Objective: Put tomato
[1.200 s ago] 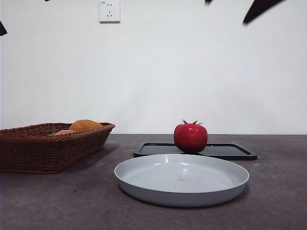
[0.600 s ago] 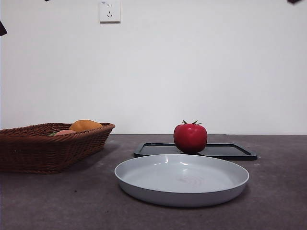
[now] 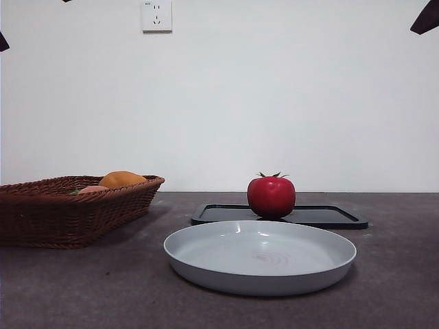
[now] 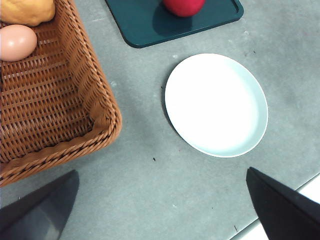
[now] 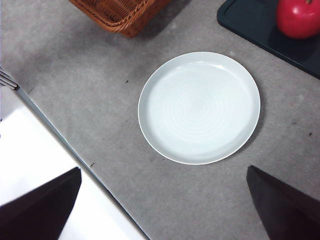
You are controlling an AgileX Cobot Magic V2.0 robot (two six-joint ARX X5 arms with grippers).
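Note:
The glossy red tomato [image 3: 271,197] with a green stem crown sits on a flat black tray [image 3: 329,217] behind the empty grey plate [image 3: 259,255]. In the left wrist view the tomato [image 4: 184,6] is cut off by the picture's edge, on the tray [image 4: 145,22] beyond the plate [image 4: 216,105]. In the right wrist view the tomato [image 5: 299,17] sits on the tray [image 5: 250,25] beyond the plate [image 5: 199,107]. My left gripper [image 4: 160,210] and right gripper [image 5: 160,210] are both open and empty, high above the table and far from the tomato.
A brown wicker basket [image 3: 68,205] stands at the left with a golden bread roll and a pale brown egg [image 3: 92,189] in it. Black arm tips show at the top corners [image 3: 426,18]. The table's edge runs near the plate [image 5: 60,145].
The dark arm tip at the top right of the front view has drawn back toward the right corner. The tomato, tray, plate and basket stay in place.

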